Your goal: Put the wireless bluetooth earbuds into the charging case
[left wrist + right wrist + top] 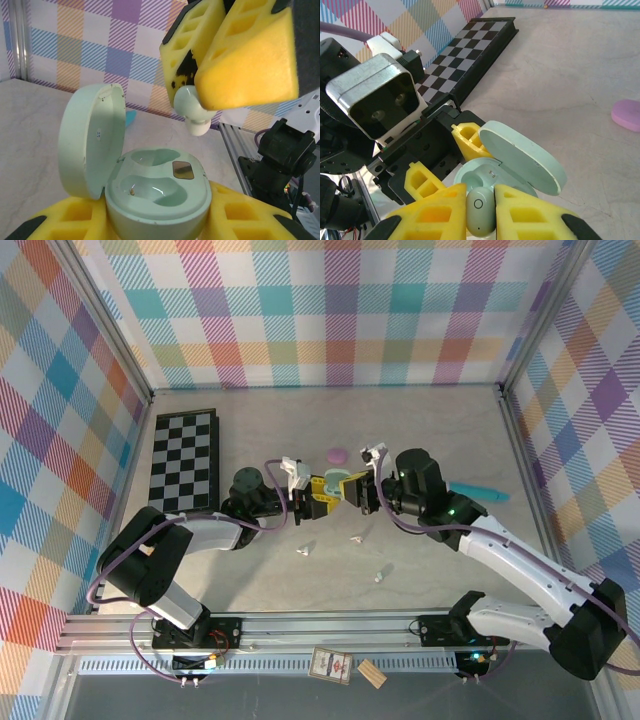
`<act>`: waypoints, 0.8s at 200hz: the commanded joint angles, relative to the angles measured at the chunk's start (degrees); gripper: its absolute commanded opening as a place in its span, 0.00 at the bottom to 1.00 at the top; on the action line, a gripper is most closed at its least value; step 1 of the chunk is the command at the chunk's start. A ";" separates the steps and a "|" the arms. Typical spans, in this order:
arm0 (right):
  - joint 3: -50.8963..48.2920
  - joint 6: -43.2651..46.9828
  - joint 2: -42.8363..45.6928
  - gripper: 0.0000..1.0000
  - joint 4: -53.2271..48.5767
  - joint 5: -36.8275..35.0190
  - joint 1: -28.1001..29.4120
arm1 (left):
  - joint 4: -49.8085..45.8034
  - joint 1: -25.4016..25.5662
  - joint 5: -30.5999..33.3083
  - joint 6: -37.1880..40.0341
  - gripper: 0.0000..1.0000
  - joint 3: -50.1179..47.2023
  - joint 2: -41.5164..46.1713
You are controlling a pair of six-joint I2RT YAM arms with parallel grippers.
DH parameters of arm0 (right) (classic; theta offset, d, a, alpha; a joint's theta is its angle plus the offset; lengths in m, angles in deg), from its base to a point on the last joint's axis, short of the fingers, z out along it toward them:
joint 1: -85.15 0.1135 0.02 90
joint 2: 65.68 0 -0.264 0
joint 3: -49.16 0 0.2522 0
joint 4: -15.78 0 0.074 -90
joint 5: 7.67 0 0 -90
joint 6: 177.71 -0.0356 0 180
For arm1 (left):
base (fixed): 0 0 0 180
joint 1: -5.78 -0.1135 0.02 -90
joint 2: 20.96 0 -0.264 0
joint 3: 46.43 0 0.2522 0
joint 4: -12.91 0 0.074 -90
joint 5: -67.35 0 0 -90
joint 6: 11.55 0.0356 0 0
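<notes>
In the top view, at frame centre, the left hand (318, 500) clasps the open mint charging case (337, 480). The right hand (358, 492) pinches one earbud (480, 212) just above it. The left wrist view reveals the case's two wells (150, 185). The right wrist view shows a small ring (478, 203) on the earbud. Three more earbuds (303, 549) lie loose on the tabletop (440, 430) at lower centre.

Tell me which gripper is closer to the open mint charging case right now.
Left. The left gripper holds the charging case between its jaws. The right gripper hangs just above the case, apart from it, pinching an earbud.
</notes>
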 commanded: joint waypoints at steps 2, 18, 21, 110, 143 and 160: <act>1.05 1.54 -0.17 0.18 1.46 1.24 0.19 | 3.56 0.38 -2.24 -1.12 0.29 1.13 1.57; 0.70 1.34 -0.23 0.18 1.42 0.13 0.21 | 3.66 0.38 -2.41 -1.20 0.29 0.95 1.80; 0.65 1.37 -0.19 0.18 1.49 -0.08 0.21 | 3.75 0.38 -2.42 -1.20 0.29 0.94 1.82; -1.26 0.32 -1.35 0.19 2.71 -0.88 0.21 | 5.99 0.38 -2.38 -2.94 0.29 1.11 2.18; -1.69 -0.08 -1.39 0.19 2.87 -1.91 0.21 | 6.13 0.38 -2.36 -3.14 0.29 1.11 2.28; -1.70 -0.48 -1.66 0.19 2.94 -2.50 0.21 | 6.18 0.38 -2.36 -3.13 0.29 1.04 2.50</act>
